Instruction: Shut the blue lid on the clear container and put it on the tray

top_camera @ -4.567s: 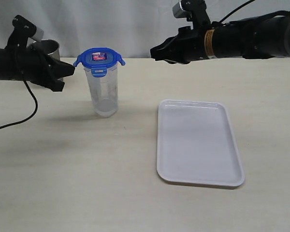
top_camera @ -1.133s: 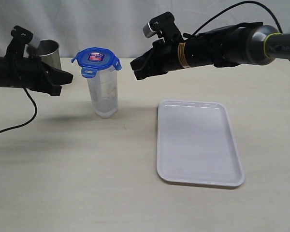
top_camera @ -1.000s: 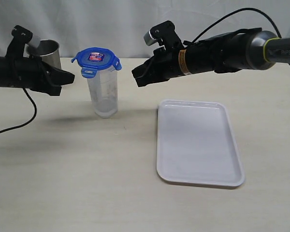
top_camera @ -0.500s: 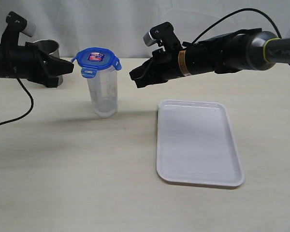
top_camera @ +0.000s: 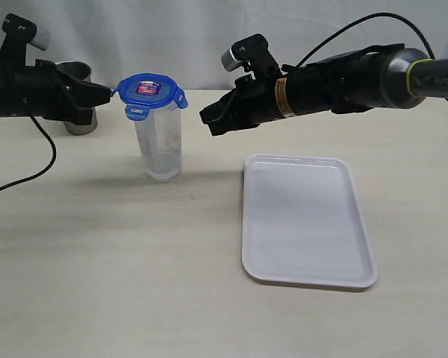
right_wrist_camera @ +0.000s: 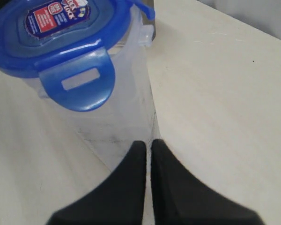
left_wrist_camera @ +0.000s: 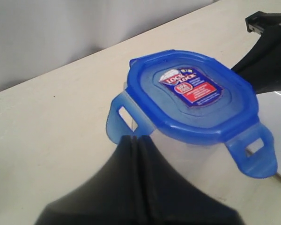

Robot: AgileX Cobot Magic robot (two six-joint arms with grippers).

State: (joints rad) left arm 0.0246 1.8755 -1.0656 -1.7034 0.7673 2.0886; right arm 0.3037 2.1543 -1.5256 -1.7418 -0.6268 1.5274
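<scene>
blue lid (top_camera: 150, 89) sits at tip of left hand (top_camera: 104, 93), near right hand (top_camera: 206, 123).

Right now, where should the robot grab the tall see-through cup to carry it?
Probably the clear container by its bare wall, below the blue lid, coming in level from the side. It stands upright and narrow, and the lid's flaps stick out, so the top gives a poor hold.

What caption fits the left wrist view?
Shut left gripper beside a flap of the blue lid atop the clear container.
</scene>
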